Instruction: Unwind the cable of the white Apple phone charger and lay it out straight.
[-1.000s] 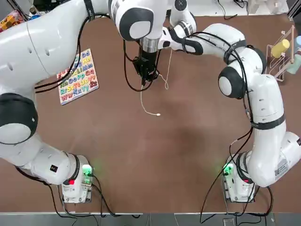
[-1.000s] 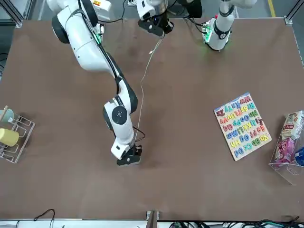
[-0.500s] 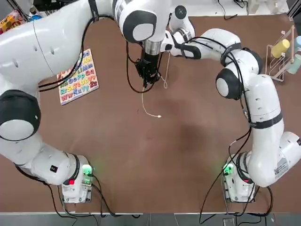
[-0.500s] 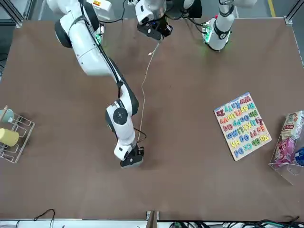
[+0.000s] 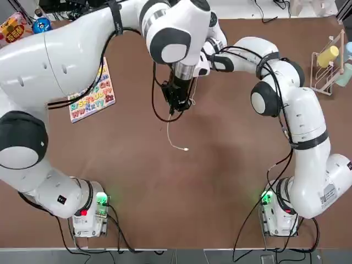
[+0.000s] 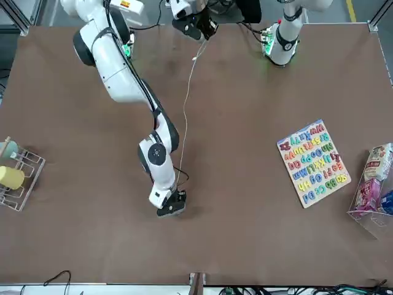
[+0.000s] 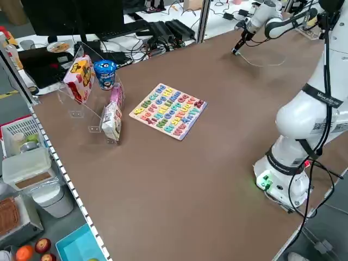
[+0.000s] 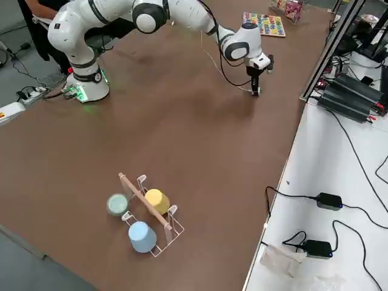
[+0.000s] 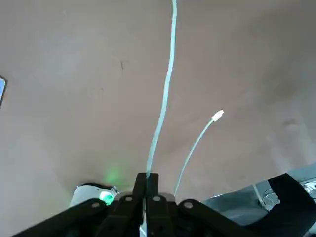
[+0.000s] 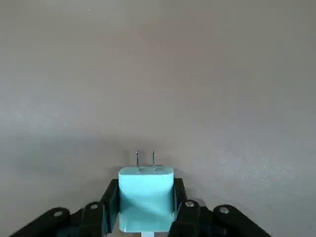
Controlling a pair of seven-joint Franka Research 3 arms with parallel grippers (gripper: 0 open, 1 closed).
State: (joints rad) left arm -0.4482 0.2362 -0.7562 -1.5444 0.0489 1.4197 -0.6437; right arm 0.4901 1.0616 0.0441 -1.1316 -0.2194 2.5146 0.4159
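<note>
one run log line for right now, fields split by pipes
left tool: shut on cable | right tool: gripping charger | cable: not yet straight

1 overhead view and 1 facing the robot share the table's board.

Twin white, smooth-shelled robot arms [image 5: 44, 66] [image 5: 313, 137] with rounded joints banded in dark grey and black, photographed at a brown table. Glossy black cables [image 5: 286, 113] run along the outer shells, secured by wide black fabric straps [image 5: 311, 143]. Fine seams and small round dimples mark the white casing, and a small black square label [image 5: 62, 198] sits near the left arm's base. Green lights [image 5: 102, 198] glow on both white bases, with a red one [image 5: 83, 212] beside the left. A ribbed silver metal collar [image 5: 183, 70] rings the left wrist. The black metal two-finger grippers [image 9: 152, 177] [image 10: 146, 190] carry round silver-grey screws [image 9: 188, 205].
</note>
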